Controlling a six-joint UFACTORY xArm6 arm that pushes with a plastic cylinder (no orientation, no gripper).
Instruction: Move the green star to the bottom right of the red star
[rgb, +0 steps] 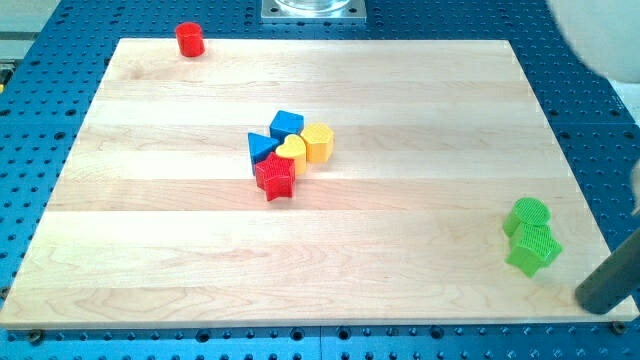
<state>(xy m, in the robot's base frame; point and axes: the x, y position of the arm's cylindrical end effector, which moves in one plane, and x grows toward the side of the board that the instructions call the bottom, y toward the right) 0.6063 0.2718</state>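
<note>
The green star (533, 249) lies near the board's right edge, low in the view. It touches a green cylinder (527, 214) just above it. The red star (274, 177) sits in the middle of the board, at the lower end of a tight cluster. My tip (594, 299) is the end of the dark rod that comes in from the view's right edge. It stands to the lower right of the green star, a short gap away, at the board's right edge.
The cluster at the red star holds a blue triangle (262, 147), a blue cube (287, 124), a yellow heart (292, 151) and a yellow hexagon (318, 142). A red cylinder (190, 39) stands at the board's top left corner. The wooden board (400, 240) lies on a blue perforated table.
</note>
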